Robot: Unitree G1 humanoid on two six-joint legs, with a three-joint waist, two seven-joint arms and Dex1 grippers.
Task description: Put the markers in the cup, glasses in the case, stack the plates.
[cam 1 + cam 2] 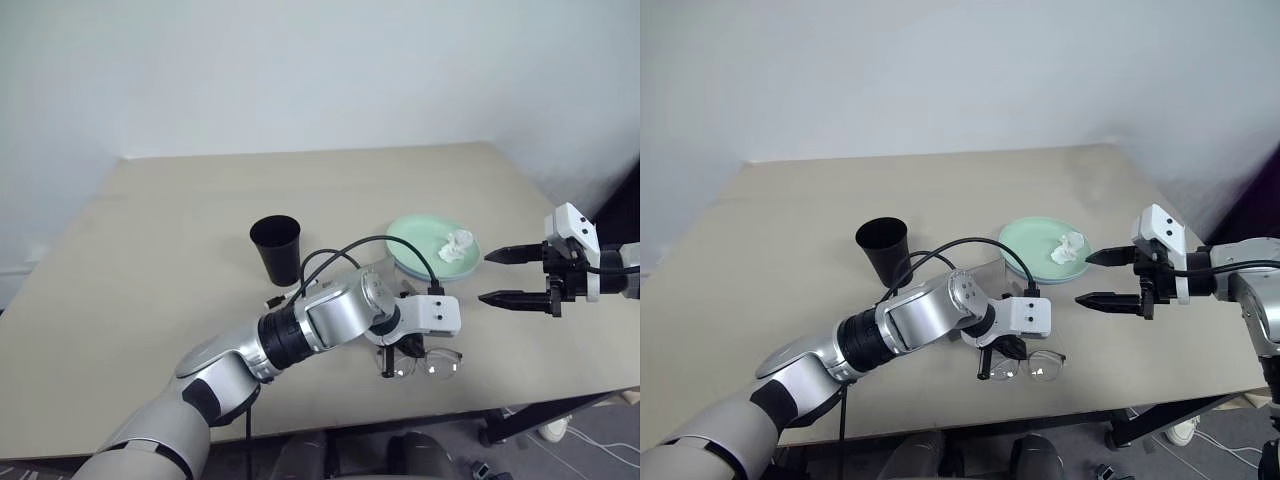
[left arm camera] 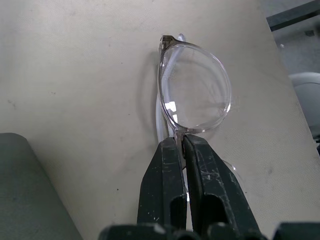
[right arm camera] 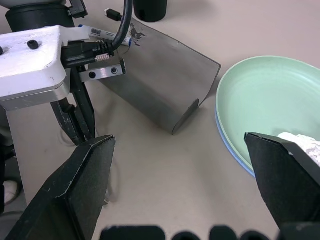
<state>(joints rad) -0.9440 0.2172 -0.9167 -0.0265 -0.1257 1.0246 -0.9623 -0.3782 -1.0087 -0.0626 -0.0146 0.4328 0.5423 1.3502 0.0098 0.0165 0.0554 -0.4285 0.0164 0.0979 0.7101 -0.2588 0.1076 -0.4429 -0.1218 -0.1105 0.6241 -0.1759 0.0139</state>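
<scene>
Partly behind left hand (image 2: 181,142): glasses (image 2: 195,85)

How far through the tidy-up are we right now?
Done: the mint green plate sits stacked on the light blue plate, with a crumpled tissue in it. In hand: the left gripper is shut on the glasses at the table's near edge. Left: the glasses go into the grey case; a marker lies beside the case, not in the cup. The right gripper is open, empty.
</scene>
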